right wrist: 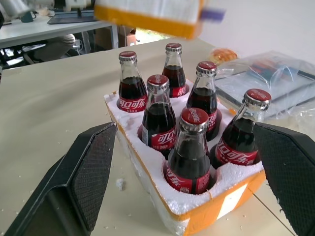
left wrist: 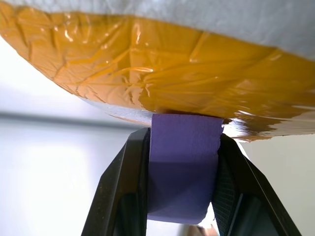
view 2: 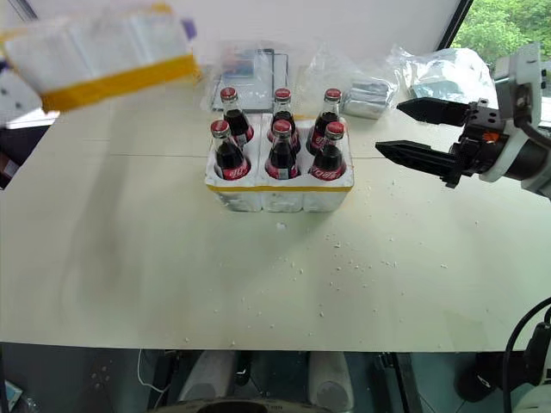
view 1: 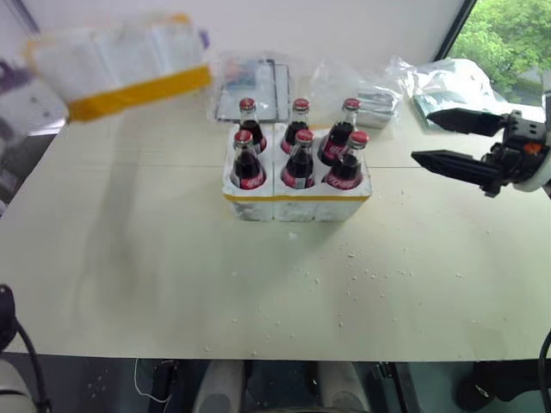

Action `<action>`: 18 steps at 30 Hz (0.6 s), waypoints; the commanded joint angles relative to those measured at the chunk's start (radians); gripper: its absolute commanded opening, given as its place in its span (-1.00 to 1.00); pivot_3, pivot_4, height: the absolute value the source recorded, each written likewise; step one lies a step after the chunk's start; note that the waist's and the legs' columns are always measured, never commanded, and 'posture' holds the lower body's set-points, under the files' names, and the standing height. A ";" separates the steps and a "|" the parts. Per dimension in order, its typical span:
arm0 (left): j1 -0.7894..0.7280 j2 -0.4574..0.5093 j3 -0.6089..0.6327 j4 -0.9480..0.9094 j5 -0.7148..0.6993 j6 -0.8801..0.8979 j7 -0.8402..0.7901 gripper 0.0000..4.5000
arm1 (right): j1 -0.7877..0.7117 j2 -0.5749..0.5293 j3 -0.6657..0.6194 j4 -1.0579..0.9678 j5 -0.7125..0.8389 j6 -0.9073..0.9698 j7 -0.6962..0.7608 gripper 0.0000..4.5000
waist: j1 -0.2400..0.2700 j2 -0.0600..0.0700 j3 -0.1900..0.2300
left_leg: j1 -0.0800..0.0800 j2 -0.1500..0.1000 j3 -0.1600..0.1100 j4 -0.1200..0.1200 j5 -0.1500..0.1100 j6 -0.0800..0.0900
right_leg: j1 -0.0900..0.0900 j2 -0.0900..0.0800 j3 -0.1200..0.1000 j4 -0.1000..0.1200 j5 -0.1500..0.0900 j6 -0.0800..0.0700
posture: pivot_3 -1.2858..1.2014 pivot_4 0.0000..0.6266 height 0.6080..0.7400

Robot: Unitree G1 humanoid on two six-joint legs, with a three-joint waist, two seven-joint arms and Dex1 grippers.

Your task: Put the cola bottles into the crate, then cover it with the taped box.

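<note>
Six cola bottles [view 1: 300, 159] with red caps stand in the wells of the crate [view 1: 297, 205], a low white styrofoam tray with a yellow strip, at mid table. The taped box [view 1: 120, 64], white with a wide yellow band, hangs blurred in the air at the back left, above and clear of the table. In the left wrist view my left gripper [left wrist: 183, 142] is shut on a purple tab [left wrist: 182, 167] fixed to one end of the taped box [left wrist: 157, 64]. My right gripper [view 1: 435, 138] stands open to the right of the crate, level with the bottles, holding nothing.
Clear plastic bags and packets [view 1: 258, 82] lie behind the crate, and crumpled plastic [view 1: 448, 82] lies at the back right. White styrofoam crumbs [view 1: 344, 275] are scattered in front of the crate. The table's front edge [view 1: 275, 354] runs close to me.
</note>
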 commanded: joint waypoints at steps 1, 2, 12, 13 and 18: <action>-0.081 -0.035 -0.001 -0.095 -0.027 -0.008 -0.045 -0.28 | 0.002 -0.010 -0.050 -0.009 0.002 -0.023 -0.008 1.00 | -0.002 0.000 0.000 | 0.000 0.000 0.000 0.000 0.000 0.000 | 0.000 0.000 0.000 0.000 0.000 0.000 | 0.03 -0.52 0.96; -0.094 -0.058 -0.003 -0.127 -0.040 -0.008 -0.067 -0.28 | 0.007 -0.008 -0.054 -0.011 0.002 -0.024 -0.010 1.00 | -0.003 0.000 0.000 | 0.000 0.000 0.000 0.000 0.000 0.000 | 0.000 0.000 0.000 0.000 0.000 0.000 | 0.03 -0.52 0.96; 0.039 -0.249 0.002 -0.645 -0.128 0.232 -0.255 -0.28 | 0.038 0.004 -0.094 -0.060 0.031 0.009 -0.090 1.00 | -0.009 0.000 0.000 | 0.000 0.000 0.000 0.000 0.000 0.000 | 0.000 0.001 0.001 0.001 0.000 0.000 | 0.03 -0.52 0.96; 0.067 -0.248 -0.006 -0.697 -0.102 0.245 -0.261 -0.28 | 0.034 0.006 -0.095 -0.070 0.038 0.018 -0.105 1.00 | -0.010 0.000 0.000 | 0.000 0.000 0.000 0.000 0.000 0.000 | 0.000 0.001 0.001 0.001 0.000 0.000 | 0.03 -0.52 0.96; 0.196 -0.235 -0.050 -0.881 0.056 0.305 -0.265 -0.28 | 0.015 0.011 -0.084 -0.101 0.060 0.042 -0.160 1.00 | -0.008 0.000 0.000 | 0.001 0.000 0.000 0.000 0.000 0.000 | 0.000 0.001 0.001 0.001 0.000 0.000 | 0.03 -0.52 0.96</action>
